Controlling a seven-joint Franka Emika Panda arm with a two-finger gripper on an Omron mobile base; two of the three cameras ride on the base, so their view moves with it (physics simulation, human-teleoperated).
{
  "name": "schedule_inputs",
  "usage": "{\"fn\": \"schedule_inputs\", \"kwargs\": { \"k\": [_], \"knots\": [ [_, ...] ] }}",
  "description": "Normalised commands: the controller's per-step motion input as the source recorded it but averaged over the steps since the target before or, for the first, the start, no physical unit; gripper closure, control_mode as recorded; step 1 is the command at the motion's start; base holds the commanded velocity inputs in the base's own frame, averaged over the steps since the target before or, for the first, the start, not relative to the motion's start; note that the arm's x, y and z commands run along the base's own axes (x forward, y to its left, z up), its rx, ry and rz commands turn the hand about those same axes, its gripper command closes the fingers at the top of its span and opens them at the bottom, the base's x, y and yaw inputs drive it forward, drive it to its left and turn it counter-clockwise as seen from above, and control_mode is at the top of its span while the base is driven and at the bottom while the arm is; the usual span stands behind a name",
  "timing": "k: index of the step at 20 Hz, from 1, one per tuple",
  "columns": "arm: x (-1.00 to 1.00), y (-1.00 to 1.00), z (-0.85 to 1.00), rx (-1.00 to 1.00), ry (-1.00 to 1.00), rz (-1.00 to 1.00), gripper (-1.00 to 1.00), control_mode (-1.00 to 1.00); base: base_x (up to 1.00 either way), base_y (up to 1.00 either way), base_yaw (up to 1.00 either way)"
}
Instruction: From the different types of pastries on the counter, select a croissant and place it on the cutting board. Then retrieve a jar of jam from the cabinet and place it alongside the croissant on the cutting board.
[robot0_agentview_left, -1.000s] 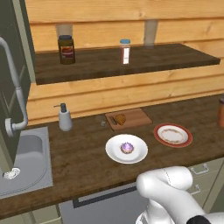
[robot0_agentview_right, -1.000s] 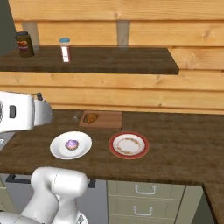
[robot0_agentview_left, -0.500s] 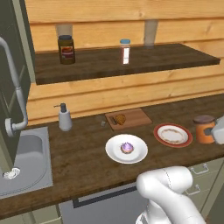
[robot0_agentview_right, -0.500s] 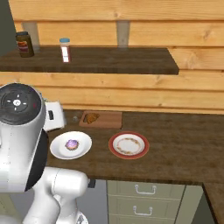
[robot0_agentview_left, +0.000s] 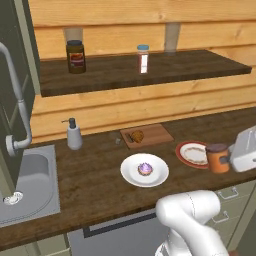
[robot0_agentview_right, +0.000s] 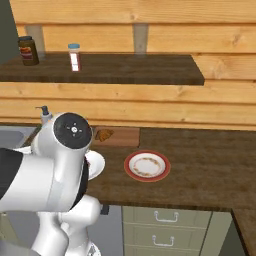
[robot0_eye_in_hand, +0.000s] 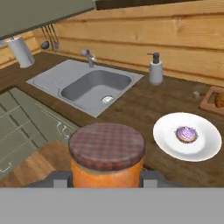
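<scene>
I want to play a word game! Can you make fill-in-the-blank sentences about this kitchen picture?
1. The croissant lies on the ____ board.
2. The purple cupcake sits on a ____ plate.
3. The gripper holds a jar of jam with a ____ body.
4. The soap dispenser stands beside the ____.

Missing words: cutting; white; orange; sink

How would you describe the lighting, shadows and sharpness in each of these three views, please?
Left base view: flat, even light, no glare; the shelf casts no visible shadow on the wall below. Right base view: the arm's near white body looks slightly soft. Hand view: the jam jar held in the gripper looms large, and the cupcake is a little blurred.
</scene>
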Motion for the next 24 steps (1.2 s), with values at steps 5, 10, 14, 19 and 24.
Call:
{"fn": "schedule_inputs", "kwargs": {
  "k": [5, 10, 14, 19, 24],
  "knots": [
    [0.60, -0.03, 0.00, 0.08, 0.33, 0.11, 1.00, -1.00, 0.00, 0.00, 0.00],
    [0.64, -0.18, -0.21, 0.06, 0.07, 0.18, 1.00, -1.00, 0.00, 0.00, 0.00],
    [0.78, -0.28, -0.59, 0.01, -0.27, 0.12, 1.00, -1.00, 0.00, 0.00, 0.00],
    [0.83, -0.24, -0.31, 0.11, -0.04, 0.11, 1.00, -1.00, 0.00, 0.00, 0.00],
    [0.64, -0.12, -0.23, 0.11, 0.01, 0.16, 1.00, -1.00, 0.00, 0.00, 0.00]
  ]
}}
